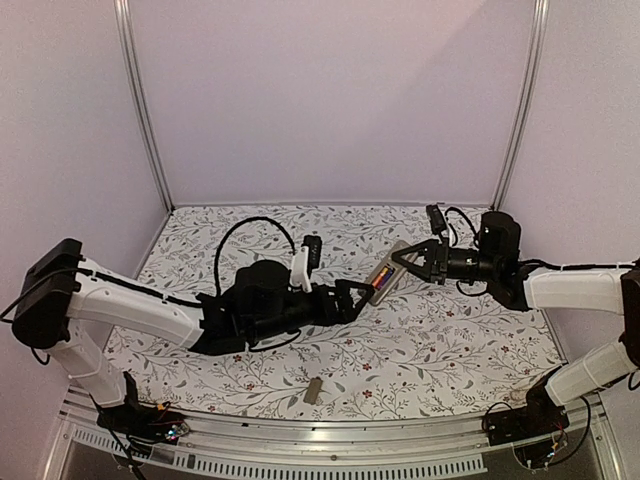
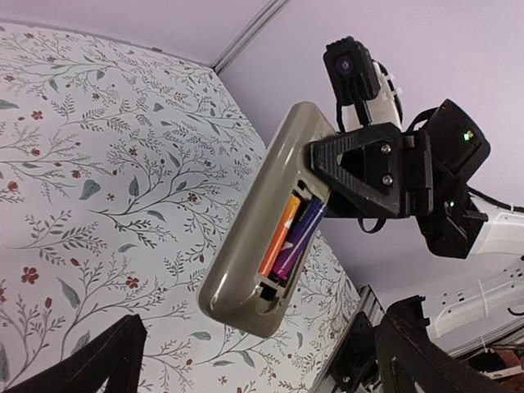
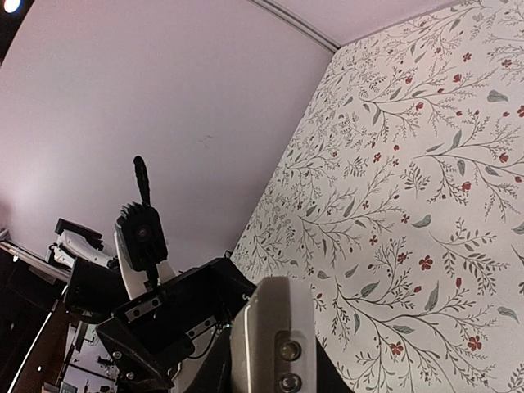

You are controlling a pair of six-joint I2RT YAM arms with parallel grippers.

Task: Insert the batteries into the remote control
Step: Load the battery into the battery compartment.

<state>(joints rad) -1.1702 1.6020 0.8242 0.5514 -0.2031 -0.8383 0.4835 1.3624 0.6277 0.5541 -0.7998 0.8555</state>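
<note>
- Pale lilac walls close in a table [image 1: 450, 340] covered with a white cloth printed with leafy sprigs and small red flowers.
- The slim grey-beige plastic remote control [image 2: 254, 237] is up in the air over the middle of the table. The black right gripper [image 1: 412, 262] is clamped on its far end, with the open back tilted toward the other arm.
- Two small cylindrical batteries [image 2: 282, 237], one orange and one that looks purple, lie side by side in the recess, so the loading looks essentially done.
- The black left gripper [image 1: 358, 297] hangs just short of the remote control's near end with its jaws spread wide, holding nothing.
- A small flat grey cover plate [image 1: 313, 390] lies on the cloth near the front rail, well apart from both arms. If the compartment is to be closed, that step is not yet done.
- The upper ends of the batteries show just below the right gripper's black finger, but I cannot tell whether they are fully seated or which way round they sit.
- The right wrist view shows only a sliver of the white front with two buttons.
</note>
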